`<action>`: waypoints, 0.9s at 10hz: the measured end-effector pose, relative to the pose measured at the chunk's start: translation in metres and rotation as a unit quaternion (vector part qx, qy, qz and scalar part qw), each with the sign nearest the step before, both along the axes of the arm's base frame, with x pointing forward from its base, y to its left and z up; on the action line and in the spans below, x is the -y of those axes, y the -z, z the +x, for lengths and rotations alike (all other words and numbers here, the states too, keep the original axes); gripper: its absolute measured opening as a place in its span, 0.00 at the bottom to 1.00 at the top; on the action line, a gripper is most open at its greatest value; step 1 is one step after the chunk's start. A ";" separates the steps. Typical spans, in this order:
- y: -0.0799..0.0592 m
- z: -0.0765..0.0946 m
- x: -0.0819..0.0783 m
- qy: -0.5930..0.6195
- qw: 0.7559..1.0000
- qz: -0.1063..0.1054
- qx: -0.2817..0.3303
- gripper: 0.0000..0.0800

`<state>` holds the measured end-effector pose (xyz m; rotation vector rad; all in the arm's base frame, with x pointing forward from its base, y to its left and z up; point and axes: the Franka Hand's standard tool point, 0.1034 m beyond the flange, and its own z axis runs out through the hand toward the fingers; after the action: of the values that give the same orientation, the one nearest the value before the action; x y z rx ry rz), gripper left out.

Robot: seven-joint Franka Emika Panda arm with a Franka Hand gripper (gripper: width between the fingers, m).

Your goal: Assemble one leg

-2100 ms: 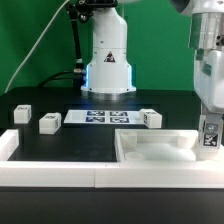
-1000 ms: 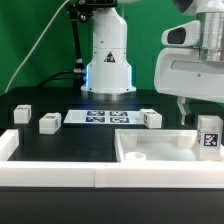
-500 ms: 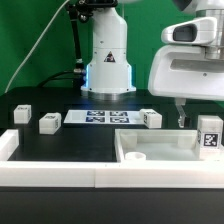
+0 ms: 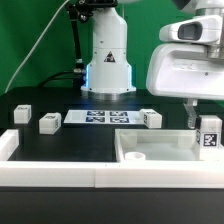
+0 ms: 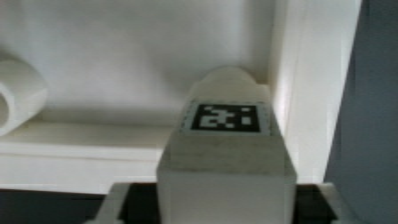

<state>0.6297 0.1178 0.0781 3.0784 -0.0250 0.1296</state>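
Since two seconds ago my gripper has turned in place, and the leg it carried stands between its fingers at the tray's right end.

I see the gripper hanging over the white tray piece, its fingers parted on either side of that leg. In my wrist view a tagged leg fills the foreground. Three more legs rest near the marker board.
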 end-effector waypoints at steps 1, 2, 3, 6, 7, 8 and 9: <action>0.000 0.000 0.000 0.002 1.000 0.000 0.000 0.37; 0.000 0.000 0.001 0.057 0.998 0.005 0.003 0.37; 0.000 -0.001 0.001 0.114 0.993 0.008 0.005 0.37; 0.000 -0.002 -0.001 0.297 0.954 0.027 0.014 0.37; 0.000 -0.002 0.000 0.349 0.936 0.035 0.016 0.37; 0.000 -0.002 0.000 0.397 0.917 0.038 0.018 0.37; 0.000 -0.002 0.001 0.450 0.892 0.042 0.020 0.37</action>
<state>0.6274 0.1168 0.0776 2.7813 -1.4378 0.1370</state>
